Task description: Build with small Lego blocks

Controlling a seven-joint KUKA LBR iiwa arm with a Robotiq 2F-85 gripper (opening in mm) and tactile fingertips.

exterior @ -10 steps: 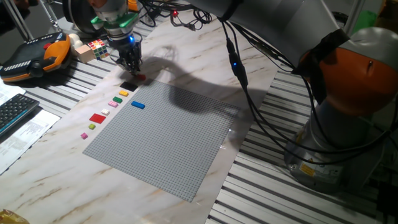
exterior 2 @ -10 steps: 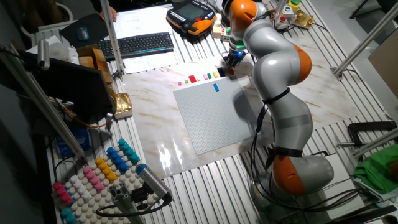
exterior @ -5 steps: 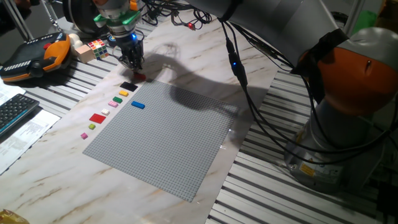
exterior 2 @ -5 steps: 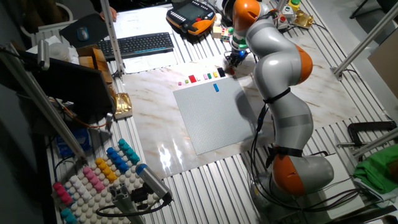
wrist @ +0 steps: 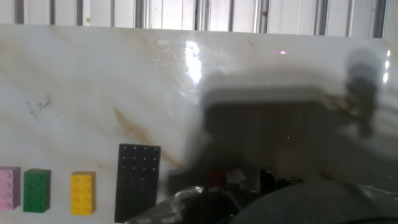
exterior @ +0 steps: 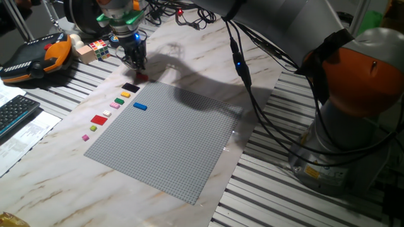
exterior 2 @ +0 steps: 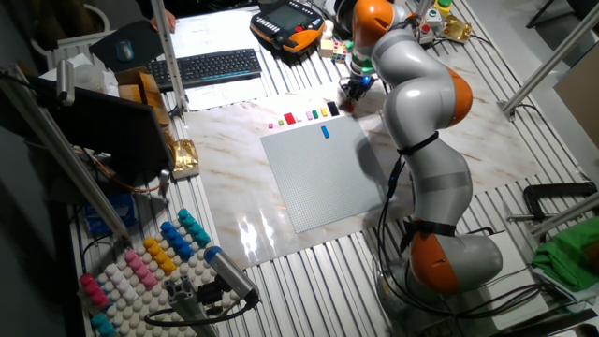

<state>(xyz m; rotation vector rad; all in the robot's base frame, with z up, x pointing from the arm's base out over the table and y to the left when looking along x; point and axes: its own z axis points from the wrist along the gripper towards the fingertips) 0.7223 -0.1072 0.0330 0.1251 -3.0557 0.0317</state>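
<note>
A KUKA arm reaches across a marble-patterned desk [exterior: 208, 57], its two-finger gripper [exterior: 134, 61] poised low at the far corner of a large grey studded baseplate [exterior: 170, 139], right at a small red Lego block [exterior: 142, 78] down at the marble just off the plate's edge. Whether the fingers have closed on that block cannot be told: the fixed cameras show only a dark cluster over a speck of red, and the hand view is blurred and shadowed at the fingertips.

The build appears barely begun. One small blue rectangular Lego block [exterior: 139, 106] sits on the baseplate near its edge, the only piece on the studs. The rest of the supply waits in a row on the desk beside the plate: a flat black rectangular plate [wrist: 137, 180], a yellow brick [wrist: 83, 192], a green brick [wrist: 37, 190] and a pink brick [wrist: 9, 188] in the hand view, with a wider red plate [exterior: 99, 119] and a few tinier pieces further down the line in the fixed view.

Judging by this layout, nearly all of the picking and pressing lies ahead. A multicoloured Rubik's cube [exterior: 98, 48] sits well apart, behind the gripper.
</note>
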